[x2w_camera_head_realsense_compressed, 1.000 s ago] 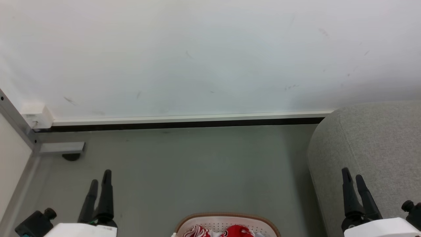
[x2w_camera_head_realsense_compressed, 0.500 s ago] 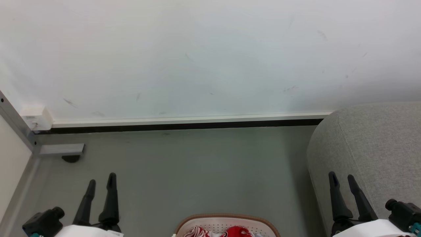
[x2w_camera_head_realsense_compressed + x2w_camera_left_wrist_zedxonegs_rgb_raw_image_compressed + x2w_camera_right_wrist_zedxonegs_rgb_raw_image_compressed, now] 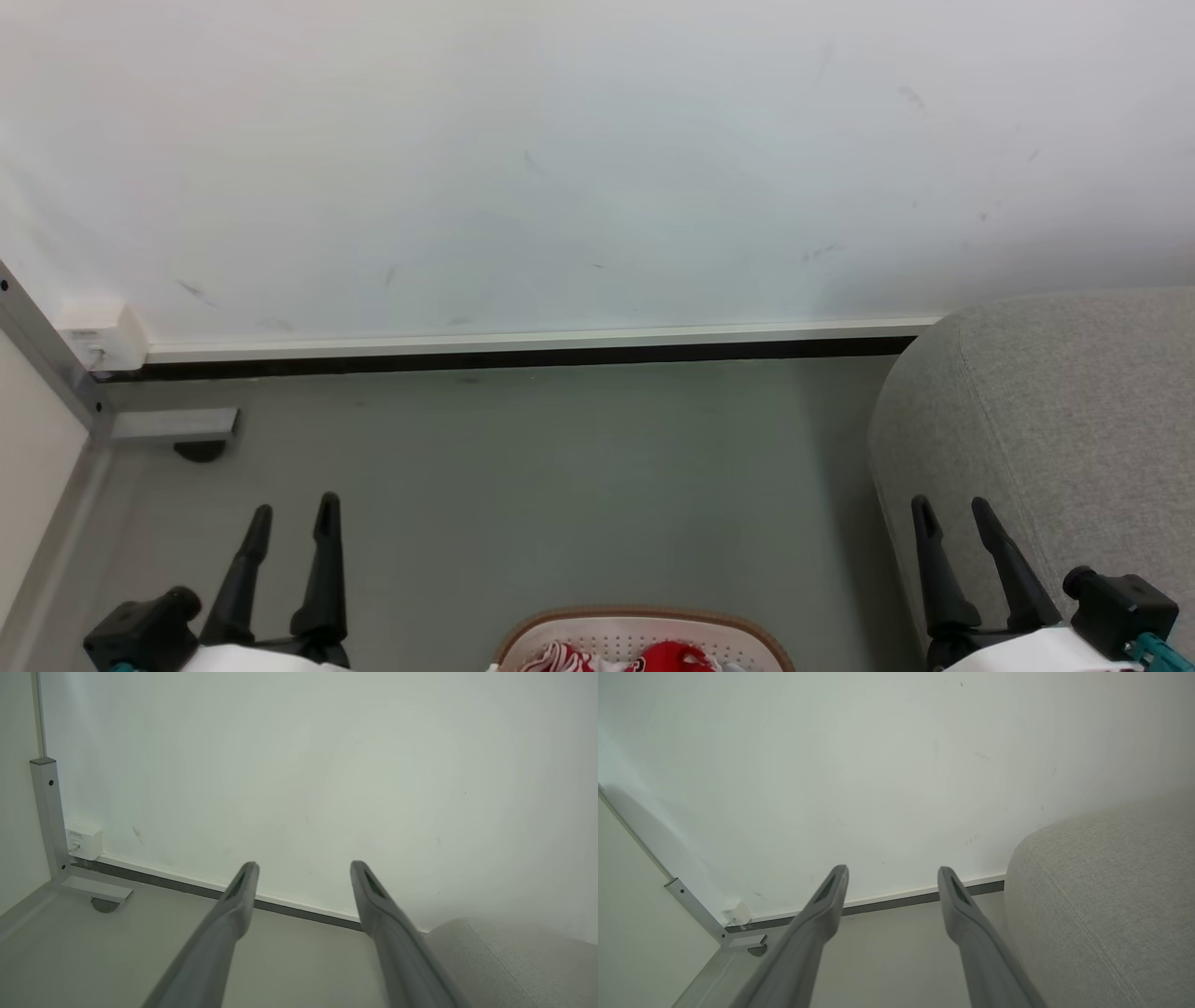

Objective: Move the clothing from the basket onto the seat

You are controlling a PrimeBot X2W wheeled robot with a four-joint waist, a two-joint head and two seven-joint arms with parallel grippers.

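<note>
In basket: red-white clothing, untouched.

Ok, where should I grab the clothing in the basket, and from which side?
Take the clothing by its raised red fold, probably from above: the basket wall shuts off the sides, and that fold bulges up for a pinch. The rest is cut off by the picture's edge.

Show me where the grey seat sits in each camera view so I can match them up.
Head view: the seat takes the right edge, from mid-height down.
Left wrist view: the seat is in the lower right corner.
Right wrist view: the seat covers the right side, middle to bottom.
Shared landmark: the white wall box at the wall's foot.
</note>
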